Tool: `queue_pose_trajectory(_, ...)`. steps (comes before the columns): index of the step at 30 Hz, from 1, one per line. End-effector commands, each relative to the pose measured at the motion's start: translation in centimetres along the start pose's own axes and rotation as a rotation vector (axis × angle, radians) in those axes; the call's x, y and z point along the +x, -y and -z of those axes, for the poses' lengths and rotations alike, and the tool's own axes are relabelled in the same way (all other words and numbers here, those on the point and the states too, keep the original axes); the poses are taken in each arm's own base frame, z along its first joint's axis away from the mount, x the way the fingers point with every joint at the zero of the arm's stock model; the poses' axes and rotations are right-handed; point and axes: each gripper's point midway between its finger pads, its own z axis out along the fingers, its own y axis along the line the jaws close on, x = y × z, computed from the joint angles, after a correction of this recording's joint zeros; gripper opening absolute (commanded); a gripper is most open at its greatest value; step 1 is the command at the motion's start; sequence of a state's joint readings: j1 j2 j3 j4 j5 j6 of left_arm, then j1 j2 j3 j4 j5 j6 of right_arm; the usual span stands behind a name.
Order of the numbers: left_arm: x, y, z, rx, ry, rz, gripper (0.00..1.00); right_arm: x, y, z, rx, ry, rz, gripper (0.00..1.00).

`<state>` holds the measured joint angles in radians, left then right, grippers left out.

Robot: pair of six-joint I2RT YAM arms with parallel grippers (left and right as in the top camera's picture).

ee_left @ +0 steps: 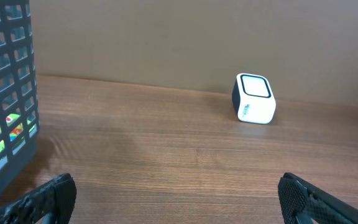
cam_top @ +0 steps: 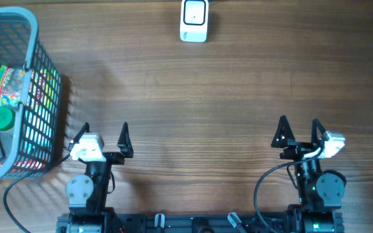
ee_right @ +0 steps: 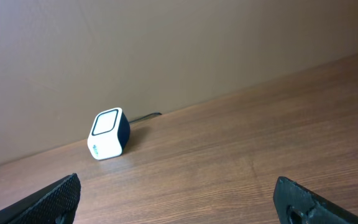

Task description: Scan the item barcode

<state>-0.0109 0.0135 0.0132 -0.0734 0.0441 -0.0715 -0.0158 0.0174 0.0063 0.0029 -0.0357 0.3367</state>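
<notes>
Left tool [cam_top: 104, 128] and right tool [cam_top: 299, 123] stand released. Expect the colourful packet [cam_top: 8, 87] to be light, soft; pinch its edge.

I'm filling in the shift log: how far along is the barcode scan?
Nothing looks done yet. The colourful packet lies in the basket, and nothing sits in front of the scanner. In hand: nothing. The left tool and right tool are open and empty near their bases. Left to do: pick an item from the basket and present its barcode to the scanner.
</notes>
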Motion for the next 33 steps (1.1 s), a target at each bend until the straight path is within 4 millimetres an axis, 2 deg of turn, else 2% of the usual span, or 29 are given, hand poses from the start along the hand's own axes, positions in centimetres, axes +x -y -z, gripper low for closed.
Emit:
queue_pose_trajectory(1,0.2,0.1,0.0,0.012,0.000,-0.011,1.00,-0.2,0.0,0.1,0.004,0.013,-0.007,1.00)
queue_pose_trajectory(16,0.1,0.4,0.0,0.025,0.002,-0.011,1.00,-0.2,0.0,0.1,0.004,0.013,-0.006,1.00)
queue_pose_trajectory(23,-0.2,1.4,0.1,0.083,0.011,-0.013,1.00,-0.2,0.0,0.1,0.004,0.013,-0.006,1.00)
queue_pose_trajectory(26,-1.3,2.1,0.3,0.117,0.033,-0.016,1.00,-0.2,0.0,0.1,0.004,0.013,-0.007,1.00)
queue_pose_trajectory(33,-5.7,2.8,1.8,0.126,0.048,0.036,1.00,-0.2,0.0,0.1,0.004,0.013,-0.006,1.00)
